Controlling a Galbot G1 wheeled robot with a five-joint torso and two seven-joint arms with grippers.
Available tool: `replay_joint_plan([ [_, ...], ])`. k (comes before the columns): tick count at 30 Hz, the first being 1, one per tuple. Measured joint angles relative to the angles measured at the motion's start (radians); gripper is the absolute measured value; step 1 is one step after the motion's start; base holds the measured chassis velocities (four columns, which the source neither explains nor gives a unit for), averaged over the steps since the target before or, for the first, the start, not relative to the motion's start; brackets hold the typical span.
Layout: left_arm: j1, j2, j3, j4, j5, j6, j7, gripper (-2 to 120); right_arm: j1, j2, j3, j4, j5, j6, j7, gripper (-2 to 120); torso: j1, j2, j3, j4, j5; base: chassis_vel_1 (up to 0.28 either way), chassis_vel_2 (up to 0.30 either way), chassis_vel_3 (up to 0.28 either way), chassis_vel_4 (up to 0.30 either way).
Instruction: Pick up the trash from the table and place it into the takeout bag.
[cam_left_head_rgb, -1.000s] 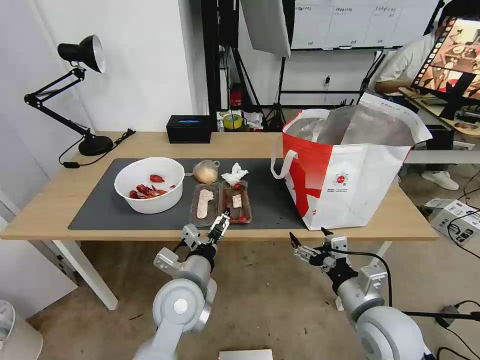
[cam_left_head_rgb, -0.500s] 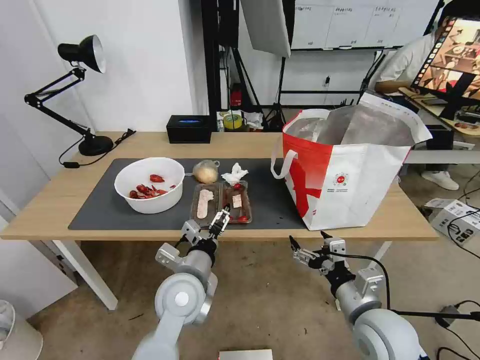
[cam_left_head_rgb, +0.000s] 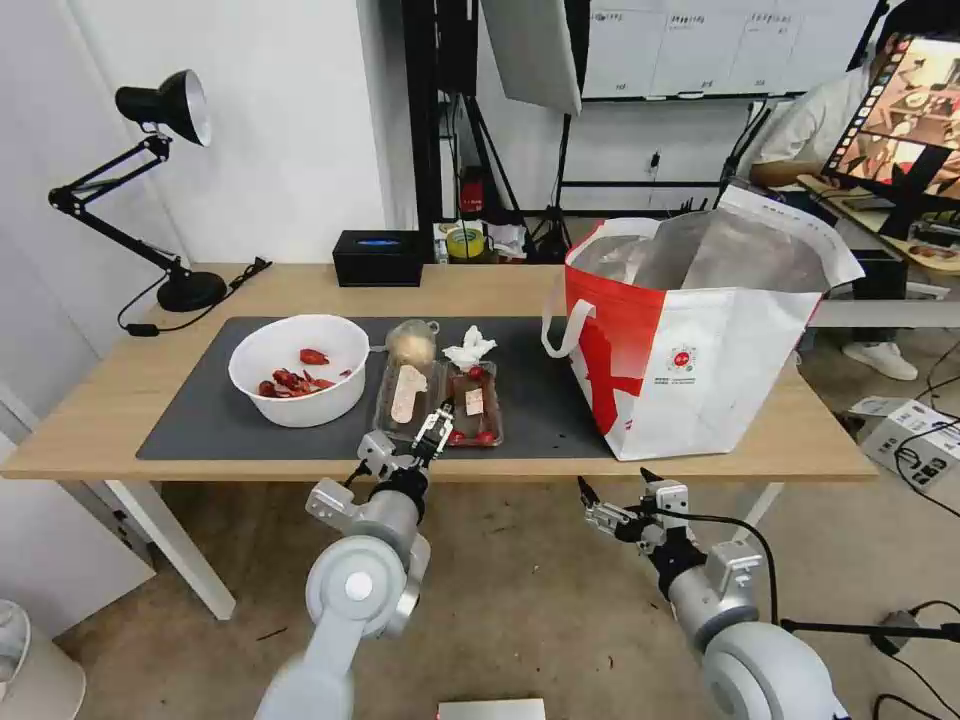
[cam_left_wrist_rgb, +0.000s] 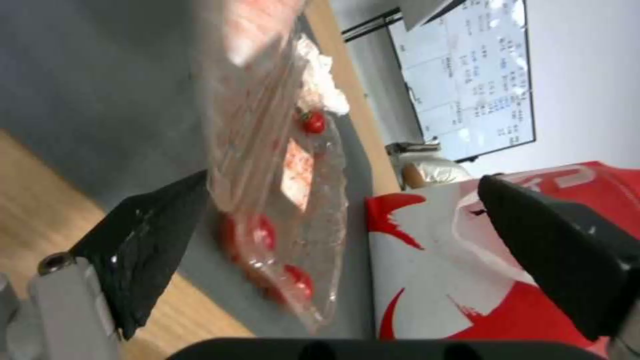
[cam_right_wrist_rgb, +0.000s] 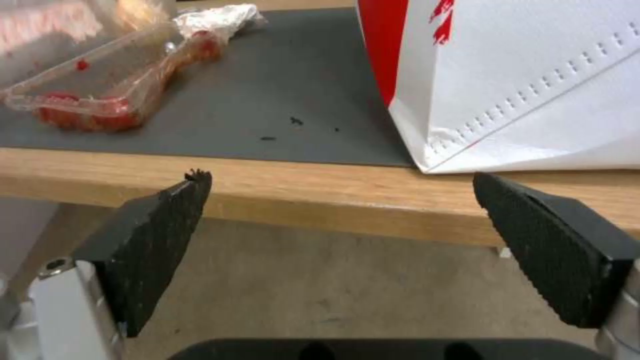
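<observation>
On the grey mat (cam_left_head_rgb: 200, 420) of the table (cam_left_head_rgb: 110, 400) stand a white bowl (cam_left_head_rgb: 297, 370) with red scraps, a small clear bag with a tan lump (cam_left_head_rgb: 410, 340), a crumpled napkin (cam_left_head_rgb: 470, 348) and two clear trays. My left gripper (cam_left_head_rgb: 432, 430) is open at the trays' near ends. One of its fingers (cam_left_wrist_rgb: 147, 240) touches the tray with the tan strip (cam_left_head_rgb: 405, 393), which is tilted up and blurred (cam_left_wrist_rgb: 247, 100). The other tray (cam_left_head_rgb: 474, 405) lies flat with red bits (cam_left_wrist_rgb: 313, 200). The takeout bag (cam_left_head_rgb: 700, 370) stands open at the right. My right gripper (cam_left_head_rgb: 615, 485) hangs open just in front of the table's front edge (cam_right_wrist_rgb: 340, 200).
A black desk lamp (cam_left_head_rgb: 150, 190) stands at the back left and a black box (cam_left_head_rgb: 378, 257) at the back middle. Bare mat (cam_right_wrist_rgb: 280, 90) lies between the trays and the bag. A person sits by a monitor (cam_left_head_rgb: 900, 110) behind the bag. Boxes and cables lie on the floor at the right.
The tray with the tan strip has tipped up and slid towards the tan lump. My left gripper has shifted a little left along the trays' near edge. The right arm has barely sunk.
</observation>
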Motion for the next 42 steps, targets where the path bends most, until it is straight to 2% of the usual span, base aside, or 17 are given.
replay_joint_plan([
  [12,-0.021,0.015,-0.017,-0.008,0.000,-0.009,0.024,100,-0.013,0.005,-0.005,-0.003,-0.013,0.004,0.000,100,0.000,0.000,0.000,-0.0001,0.0000,0.000,0.000,0.000,0.000],
  [21,-0.071,0.019,0.005,0.002,-0.015,-0.014,0.027,100,-0.041,0.007,0.008,0.010,-0.024,0.007,-0.001,100,0.000,0.000,0.000,-0.0001,0.0001,0.000,0.000,0.000,0.000],
  [32,-0.163,0.010,0.137,0.060,-0.017,-0.001,0.030,100,-0.121,0.018,0.078,0.080,-0.033,0.011,0.000,100,0.000,0.000,0.000,-0.0002,0.0003,0.000,0.000,0.000,0.000],
  [42,-0.198,0.003,0.180,0.089,-0.005,0.008,0.030,100,-0.180,0.040,0.128,0.115,-0.046,0.040,-0.013,100,0.000,0.000,0.000,-0.0002,0.0001,0.000,0.000,0.000,0.000],
])
